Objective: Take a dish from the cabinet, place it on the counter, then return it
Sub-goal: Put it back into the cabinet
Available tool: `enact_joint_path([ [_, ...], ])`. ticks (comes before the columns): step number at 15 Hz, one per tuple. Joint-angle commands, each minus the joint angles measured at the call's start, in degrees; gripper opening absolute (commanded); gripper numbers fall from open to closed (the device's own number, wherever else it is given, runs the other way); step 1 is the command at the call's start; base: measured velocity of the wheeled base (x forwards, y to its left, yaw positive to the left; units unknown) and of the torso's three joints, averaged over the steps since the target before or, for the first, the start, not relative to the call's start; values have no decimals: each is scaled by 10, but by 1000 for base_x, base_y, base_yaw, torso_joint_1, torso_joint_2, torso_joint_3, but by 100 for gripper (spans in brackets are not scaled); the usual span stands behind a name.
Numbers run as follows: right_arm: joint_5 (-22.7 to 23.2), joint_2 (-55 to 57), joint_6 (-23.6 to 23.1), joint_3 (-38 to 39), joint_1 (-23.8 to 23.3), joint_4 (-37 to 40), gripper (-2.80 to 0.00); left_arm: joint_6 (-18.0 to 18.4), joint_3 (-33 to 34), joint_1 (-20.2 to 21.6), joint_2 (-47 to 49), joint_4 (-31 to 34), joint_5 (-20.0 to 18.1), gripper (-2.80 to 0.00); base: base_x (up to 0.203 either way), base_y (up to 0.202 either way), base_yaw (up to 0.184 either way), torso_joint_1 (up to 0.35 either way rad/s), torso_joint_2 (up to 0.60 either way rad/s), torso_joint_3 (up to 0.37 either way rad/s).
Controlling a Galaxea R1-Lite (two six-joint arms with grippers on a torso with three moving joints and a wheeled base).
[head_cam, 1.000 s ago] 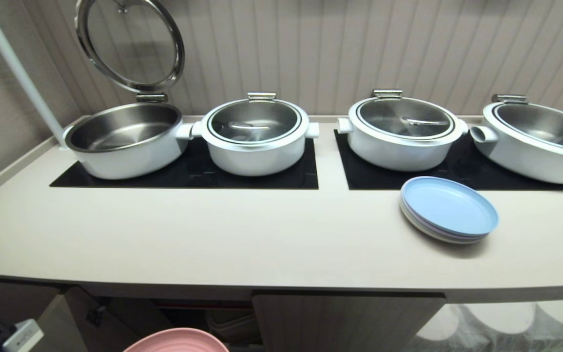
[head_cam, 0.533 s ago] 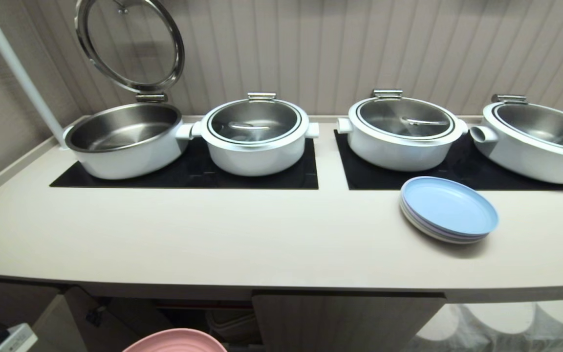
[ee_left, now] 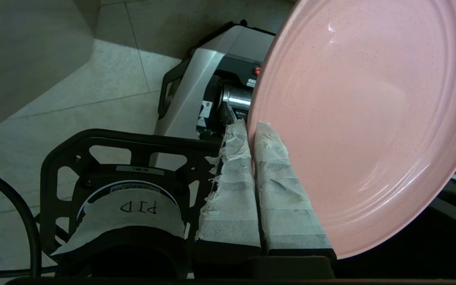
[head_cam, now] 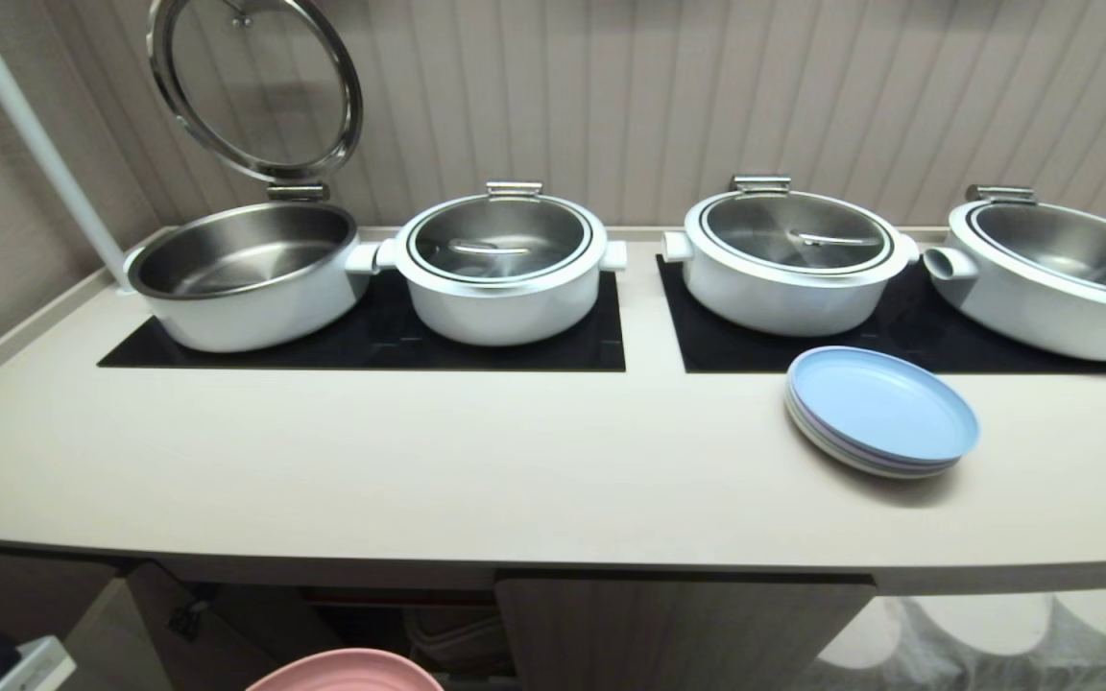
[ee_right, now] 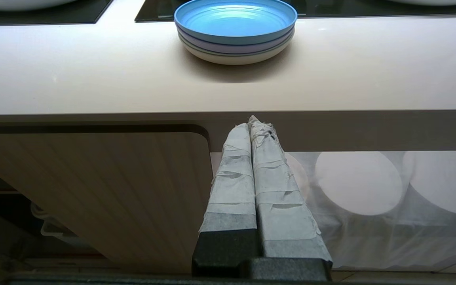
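The pink dish (ee_left: pixel 362 118) hangs below the counter (head_cam: pixel 476 480), its rim pinched between the taped fingers of my left gripper (ee_left: pixel 251 126), which is shut on it. In the head view only the dish's top edge (head_cam: pixel 347 672) shows at the bottom, in front of the open cabinet (head_cam: pixel 371 624). The left arm's housing (head_cam: pixel 25 667) peeks in at the bottom left corner. My right gripper (ee_right: pixel 253 120) is shut on nothing and parked low, in front of the counter's front edge (ee_right: pixel 331 130) beside the closed cabinet door (ee_right: pixel 113 190).
A stack of plates, the top one pale blue, sits on the counter's right part. Four white pots stand on the black cooktop panels (head_cam: pixel 399 341); the leftmost pot (head_cam: pixel 246 274) has its lid raised. An open door (head_cam: pixel 131 624) swings out at lower left. My base (ee_left: pixel 212 91) lies below the dish.
The dish's edge has sunk slightly lower in the head view, and the left arm's housing has slipped a little further down out of the corner. Nothing else has moved.
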Motion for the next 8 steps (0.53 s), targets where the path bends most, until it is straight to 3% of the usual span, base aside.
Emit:
enact_joint_path([
  [1, 0, 0, 0, 0, 0, 0, -280, 5, -1, 0, 2, 1, 0, -280, 0, 0, 0, 0, 0, 0],
  [8, 0, 0, 0, 0, 0, 0, -280, 4, 4, 2, 2, 1, -2, -280, 0, 0, 0, 0, 0, 0],
])
